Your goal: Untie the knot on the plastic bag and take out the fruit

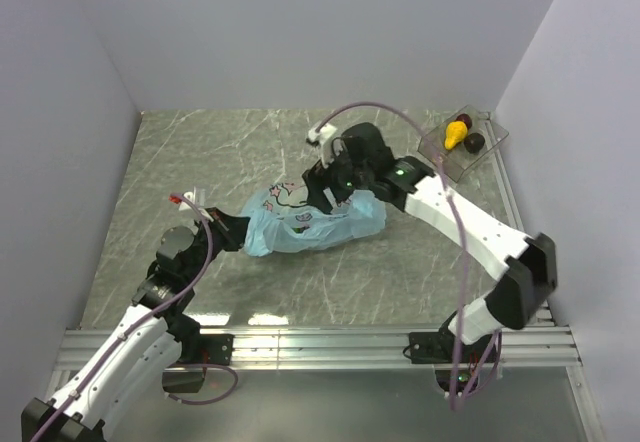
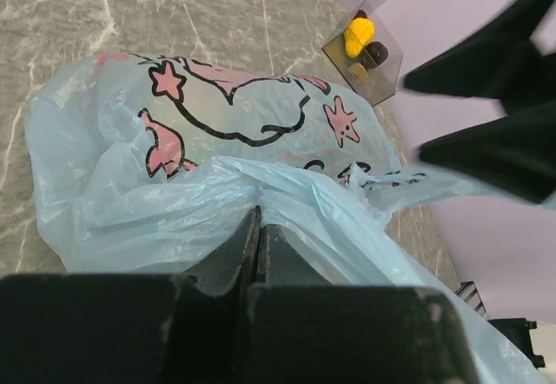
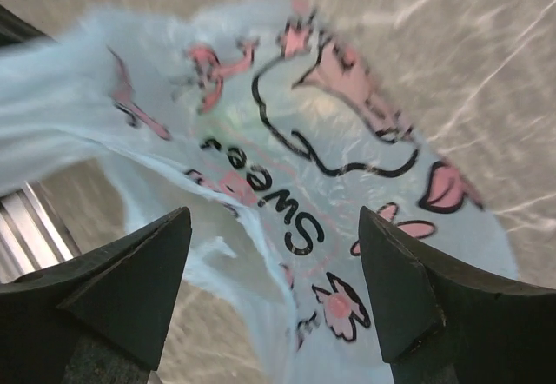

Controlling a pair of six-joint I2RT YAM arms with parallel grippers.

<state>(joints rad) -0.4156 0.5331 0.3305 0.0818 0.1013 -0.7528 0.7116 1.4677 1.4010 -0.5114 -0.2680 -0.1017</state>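
Top external view: plastic bag (image 1: 310, 224) mid-frame on bench (image 1: 200, 152), left tool (image 1: 238, 232) clenched on its left end, seemingly anchoring it; right tool (image 1: 330, 197) spread open above right end, gripping nothing.

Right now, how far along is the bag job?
Done: nothing certain; a yellow fruit lies in the tray, origin unknown. In hand: left claw shut on the plastic bag, right claw open above it. Left: knot not visible, nor fruit inside, so untying and emptying are unconfirmed.
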